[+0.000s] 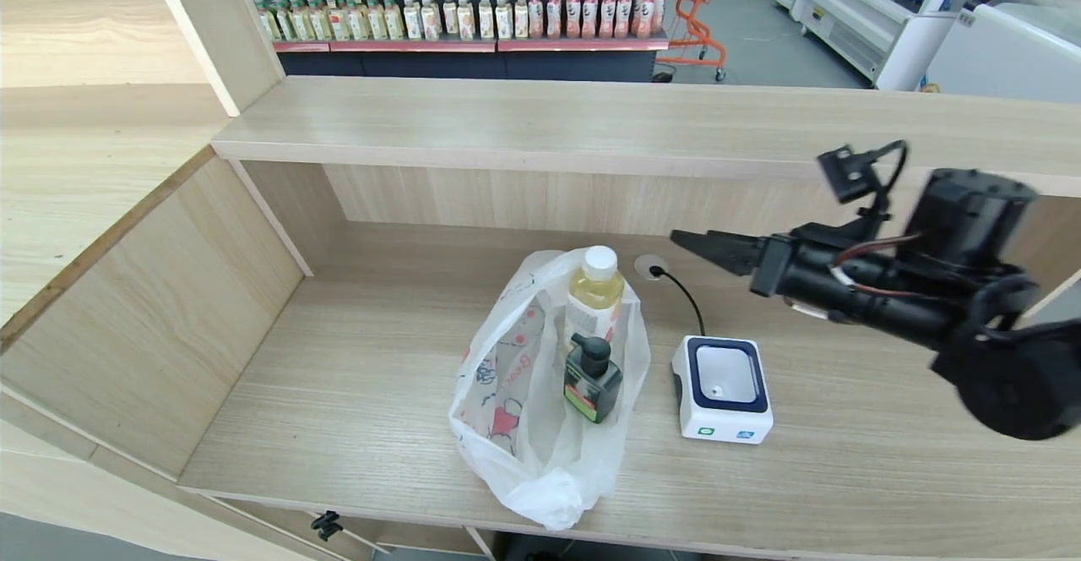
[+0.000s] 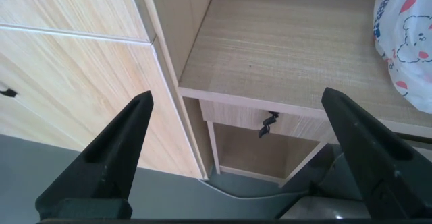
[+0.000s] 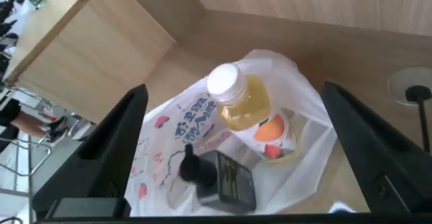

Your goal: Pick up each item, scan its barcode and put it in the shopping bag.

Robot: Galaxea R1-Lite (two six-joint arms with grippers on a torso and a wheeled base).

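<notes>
Nearest me, my left hand [image 2: 237,101] hangs above table height, off the front edge of the table [image 1: 338,392], its fingers spread wide and holding nothing. If I raise it, I judge it would clear the lip of the table.

Just past that edge sits the shopping bag [image 1: 540,413], its bottom bulging right at the lip. Inside it, the dark pump bottle [image 1: 591,379] sits in front of the yellow drink bottle [image 1: 595,295], which stands upright. A nudge toward me, or a tug on the thin plastic, could topple both or slide the bag off the front.

The scanner [image 1: 724,388] sits just beside the bag on its right. Its cable [image 1: 686,295] runs back to a hole in the table.

My right hand [image 1: 694,244] hovers above that cable, fingers apart and empty, aimed toward the bag's mouth. A low sweep here would snag the cable and drag the scanner.

The best room lies left of the bag, toward the side wall [image 1: 169,333]. Farther back, the rear wall [image 1: 507,193] and the ledge [image 1: 591,122] above it limit reach and lift.
</notes>
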